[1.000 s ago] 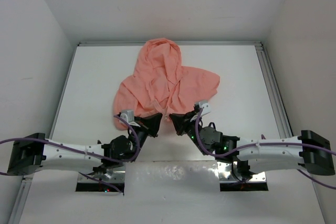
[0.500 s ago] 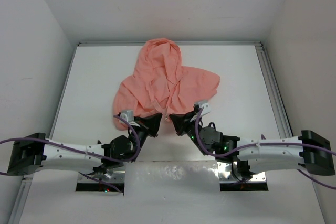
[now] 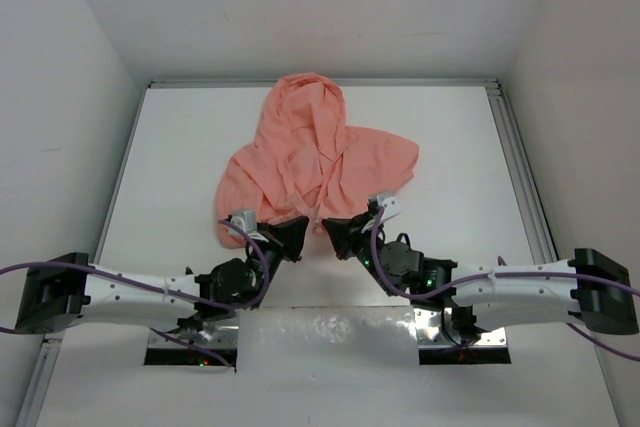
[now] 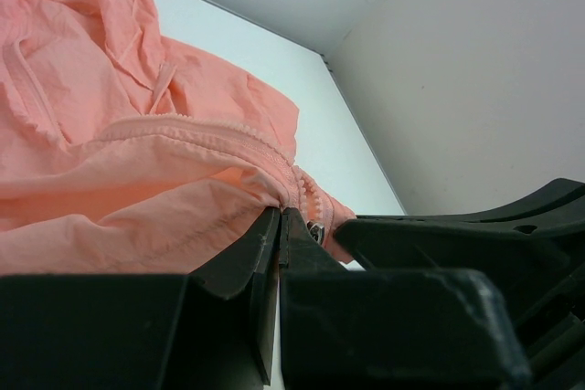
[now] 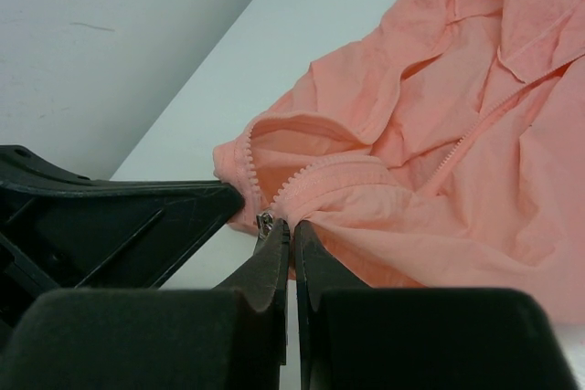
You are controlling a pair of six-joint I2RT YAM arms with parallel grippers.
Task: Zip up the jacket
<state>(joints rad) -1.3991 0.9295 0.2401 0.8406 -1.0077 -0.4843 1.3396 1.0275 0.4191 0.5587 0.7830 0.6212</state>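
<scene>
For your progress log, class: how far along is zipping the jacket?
Done: left gripper and right gripper are shut on the jacket hem. In hand: lining up the two front edges. To do: teeth lie apart, slider at the bottom; nothing zipped.

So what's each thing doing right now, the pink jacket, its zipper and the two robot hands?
jacket: lying crumpled on the table, hood far from the arms, not zipped up.
zipper: undone at the bottom end, teeth apart.
left hand: shut, pinching the jacket's bottom edge by the zipper.
right hand: shut, pinching the other bottom edge by the zipper.
</scene>
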